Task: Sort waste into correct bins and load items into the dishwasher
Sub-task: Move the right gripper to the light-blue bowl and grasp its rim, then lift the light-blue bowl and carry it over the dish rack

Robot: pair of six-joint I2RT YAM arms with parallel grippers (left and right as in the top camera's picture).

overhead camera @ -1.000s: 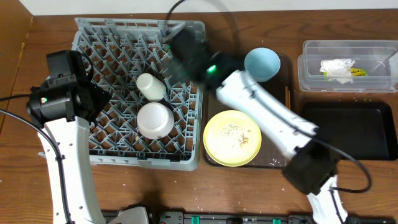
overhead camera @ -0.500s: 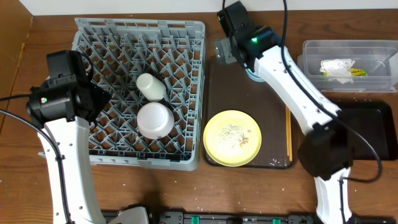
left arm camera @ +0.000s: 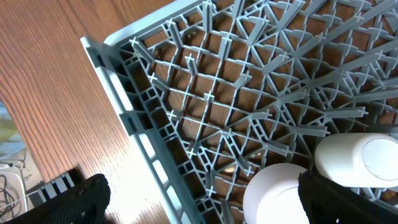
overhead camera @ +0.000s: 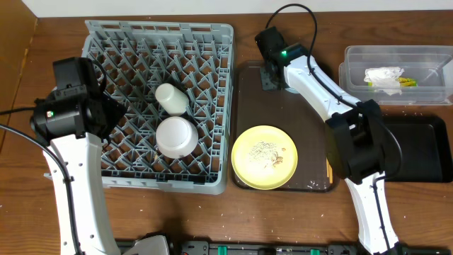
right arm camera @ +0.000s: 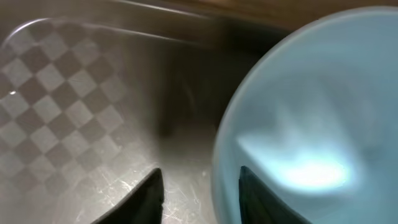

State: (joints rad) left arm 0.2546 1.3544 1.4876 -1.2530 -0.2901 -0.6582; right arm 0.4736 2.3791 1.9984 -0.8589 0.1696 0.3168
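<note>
The right wrist view shows the light blue bowl (right arm camera: 311, 137). In the overhead view the right arm covers all but a sliver of it, and the arm reaching over the far end of the dark brown tray (overhead camera: 248, 113) can be seen. Up close, the right claw (right arm camera: 202, 186) stands parted. One finger (right arm camera: 152, 193) is outside the bowl's rim with a gap of tray showing between them, and the other finger is over the blue surface. The rim lies between the two fingers and is not pinched. The bowl appears to face its mouth up toward the camera, and being round it has no long axis. The overhead view adds the yellow plate (overhead camera: 265, 156), on the same tray on the robot's side of that claw and speckled with crumbs (overhead camera: 265, 149). Off to the claw's right is the clear tub (overhead camera: 396, 92) with the wrapper (overhead camera: 384, 76) in it. The left claw (left arm camera: 217, 199) is spread wide above the grey rack (left arm camera: 186, 124), with the white cup (left arm camera: 364, 162) and pinkish-white bowl (left arm camera: 273, 196) just beneath it.
</note>
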